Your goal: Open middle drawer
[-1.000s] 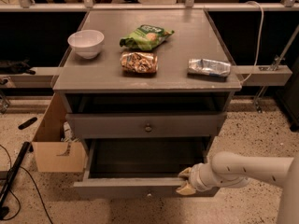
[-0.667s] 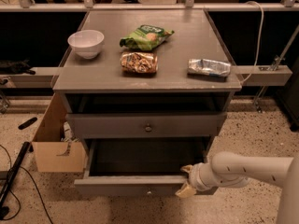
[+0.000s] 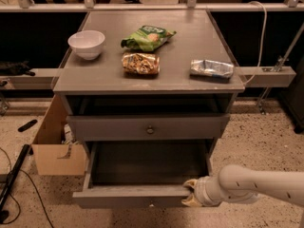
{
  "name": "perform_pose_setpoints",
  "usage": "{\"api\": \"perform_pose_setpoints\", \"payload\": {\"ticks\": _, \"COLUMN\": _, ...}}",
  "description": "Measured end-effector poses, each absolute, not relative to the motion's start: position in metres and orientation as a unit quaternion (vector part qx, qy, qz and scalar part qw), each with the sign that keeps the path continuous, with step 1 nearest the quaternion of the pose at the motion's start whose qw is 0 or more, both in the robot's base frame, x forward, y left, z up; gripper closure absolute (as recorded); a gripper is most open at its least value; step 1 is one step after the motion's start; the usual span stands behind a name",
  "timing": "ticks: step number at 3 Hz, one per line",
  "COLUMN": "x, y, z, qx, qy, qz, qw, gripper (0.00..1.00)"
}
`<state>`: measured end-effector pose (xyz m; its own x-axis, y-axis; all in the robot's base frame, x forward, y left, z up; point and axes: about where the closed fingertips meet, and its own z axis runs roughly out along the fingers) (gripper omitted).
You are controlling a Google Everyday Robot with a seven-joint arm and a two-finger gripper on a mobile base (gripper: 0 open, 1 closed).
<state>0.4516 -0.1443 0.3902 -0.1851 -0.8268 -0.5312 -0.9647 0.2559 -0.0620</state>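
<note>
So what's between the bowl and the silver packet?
Camera view: green bag and brown bag lie between bowl and silver packet. The gripper is at the front right of the open middle drawer.

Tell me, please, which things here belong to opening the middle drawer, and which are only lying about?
For the job:
middle drawer, pulled out
gripper, at its front edge, right of centre

Lying about:
white bowl, green snack bag, brown snack bag and silvery packet on the cabinet top
cardboard box beside the cabinet
</note>
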Motion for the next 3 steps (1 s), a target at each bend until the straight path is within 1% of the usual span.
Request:
{"api": "perform_pose_setpoints", "payload": {"ticks": 1, "x": 0.452, "y": -0.144, "z": 0.394, "qx": -0.592, "qy": 0.756, "qz": 0.145, "qw": 0.238, "gripper": 0.99}}
{"api": "perform_pose_setpoints", "payload": {"ticks": 2, "x": 0.433, "y": -0.147, "z": 0.391, "qx": -0.592, "qy": 0.755, "qz": 0.151, "qw": 0.237, "gripper": 1.0}}
{"api": "perform_pose_setpoints", "payload": {"ticks": 3, "x": 0.433, "y": -0.147, "z": 0.393, "qx": -0.592, "qy": 0.755, "qz": 0.151, "qw": 0.237, "gripper": 1.0}}
